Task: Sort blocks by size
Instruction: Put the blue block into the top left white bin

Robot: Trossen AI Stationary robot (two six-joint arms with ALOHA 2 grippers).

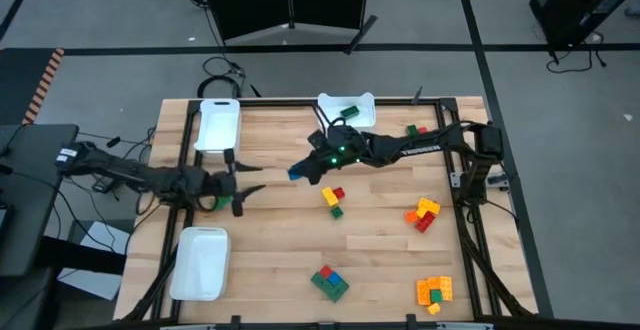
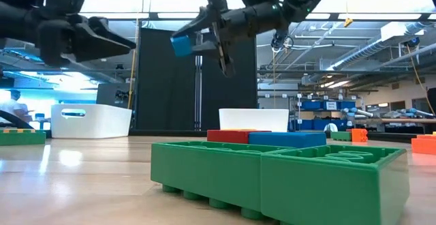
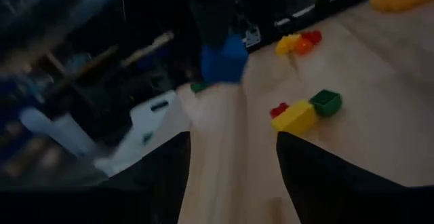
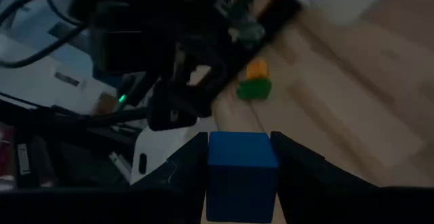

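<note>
My right gripper (image 1: 300,173) is shut on a blue block (image 1: 296,174), held above the middle of the table; the block also shows in the low view (image 2: 182,45) and the right wrist view (image 4: 241,175). My left gripper (image 1: 250,176) is open and empty at the table's left, its fingers pointing toward the blue block (image 3: 224,60). Loose blocks lie on the wood: a red, yellow and green group (image 1: 333,199), a green, red and blue cluster (image 1: 328,282), orange and yellow clusters (image 1: 424,214) (image 1: 434,291). My right gripper pinches the blue block's two opposite sides (image 4: 211,157) between its two fingers. The fingers come slanting down from the table's right side. The block is lifted clear of the table.
Three white trays: far left (image 1: 218,125), near left (image 1: 199,263), and far middle (image 1: 347,110) holding a green block. A green and orange pair (image 4: 254,83) lies by my left arm. More blocks (image 1: 415,129) lie at the far right.
</note>
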